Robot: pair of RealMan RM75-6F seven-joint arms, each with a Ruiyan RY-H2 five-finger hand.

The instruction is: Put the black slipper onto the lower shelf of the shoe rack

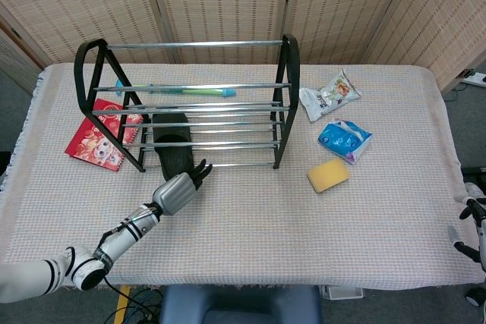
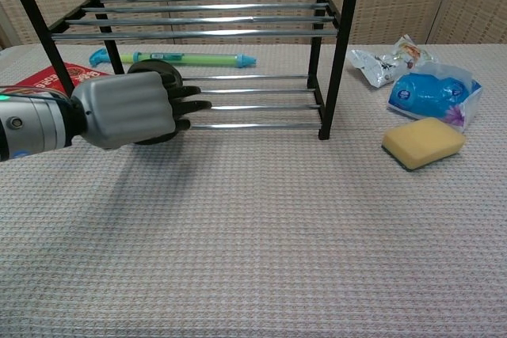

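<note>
Since the slipper [image 1: 173, 149] already lies mostly on the rack's [image 1: 288, 96] lower shelf with its heel poking out front, the left hand [image 1: 179, 190], fingers at that heel, looks like it's just nudging—can't tell if gripping.

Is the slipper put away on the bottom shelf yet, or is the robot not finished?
Nearly finished. The black slipper already lies on the lower bars of the shoe rack, with one end sticking out the front. The left hand is right at that end, fingers against it. Whether it grips the slipper is unclear. What's left: let go and pull the hand away. The right hand isn't helping.
</note>
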